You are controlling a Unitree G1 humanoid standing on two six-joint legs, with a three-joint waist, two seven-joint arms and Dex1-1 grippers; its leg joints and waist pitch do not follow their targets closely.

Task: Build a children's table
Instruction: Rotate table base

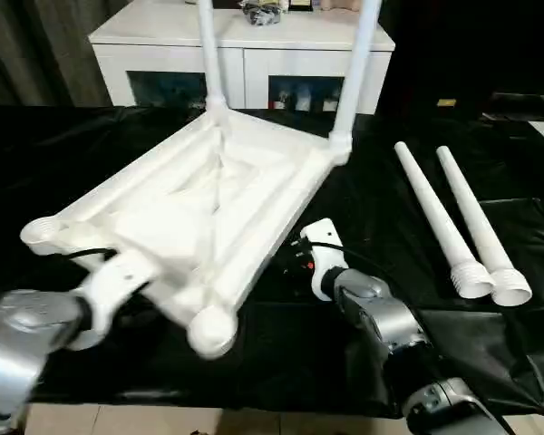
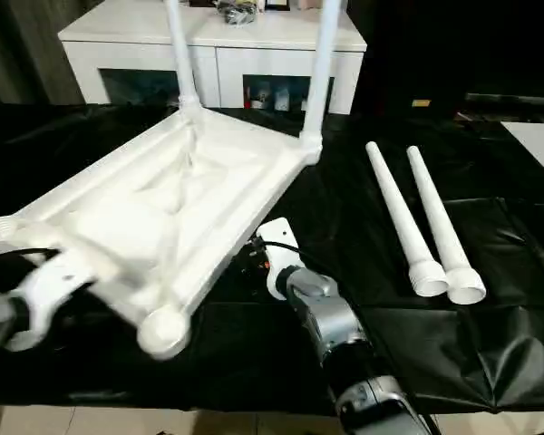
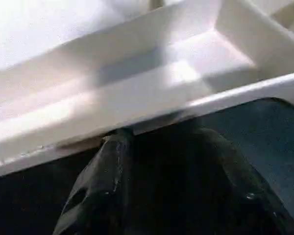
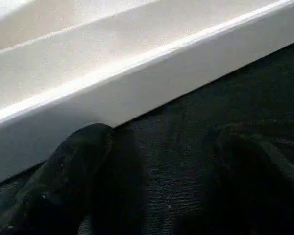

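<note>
White plastic, ribbed side up: the children's table [image 1: 195, 204] lies upside down and tilted on the black-covered bench [image 1: 490, 353], its long axis running from the near left corner away to the far right. Two legs [image 1: 355, 68] are already screwed into the far corners and stand upright; the two near corner sockets [image 1: 210, 331] are empty. Two loose legs [image 1: 440, 222] lie side by side on the bench, well apart to the right of the top, threaded ends toward the robot.

In the left wrist view, one left finger [image 3: 105, 186] touches the near rim from below, apparently propping that edge, though I cannot tell whether the pair is clenched on it. In the right wrist view the right fingers [image 4: 73, 176] are spread, holding nothing, one tip just beside the top's long right wall on the bench.

My judgement: the right gripper [image 4: 161, 186] is the nearer one to the loose legs, which lie to its right.
</note>
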